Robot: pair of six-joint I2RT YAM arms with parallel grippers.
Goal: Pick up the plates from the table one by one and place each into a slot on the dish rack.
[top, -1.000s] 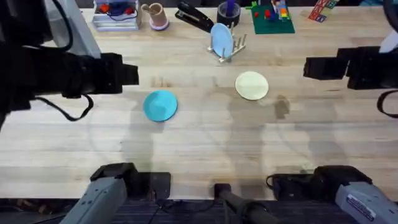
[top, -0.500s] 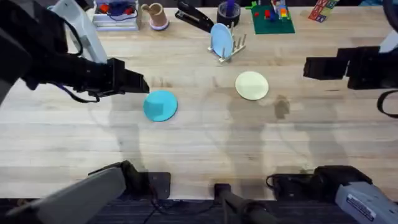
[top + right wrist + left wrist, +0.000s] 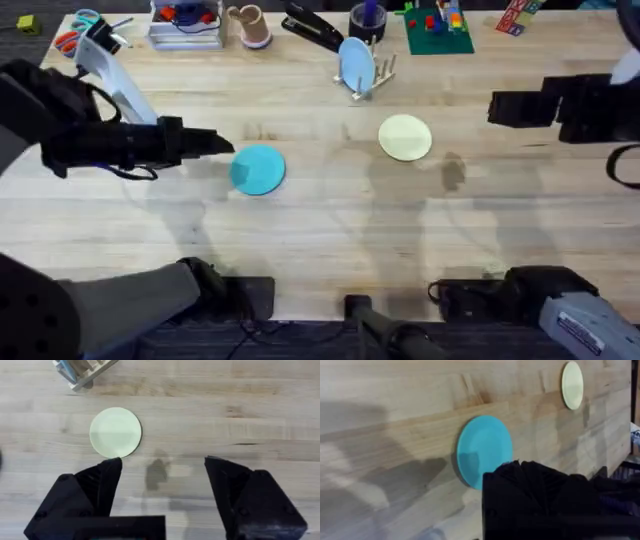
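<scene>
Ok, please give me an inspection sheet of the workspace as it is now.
Surface: wooden table, bare in the middle.
Job's things: teal plate and cream plate lie flat; dish rack holds a light-blue plate.
Clutter: stapler, cup, toys along the far edge.
Grippers: left gripper beside the teal plate; right gripper open, empty.
Cables: black cable under the left arm.
Surroundings: dark floor with a yellow-green block beyond the far left corner.

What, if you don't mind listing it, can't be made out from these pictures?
- Left hand: in the overhead view the tip is dark; in the left wrist view it is a black blur over the teal plate's lower edge, so its state and any contact are unclear.
- Dish rack: slots too small overhead, partly covered by the light-blue plate; cut off by the edge in the right wrist view.
- Right hand: open, above the table.
</scene>
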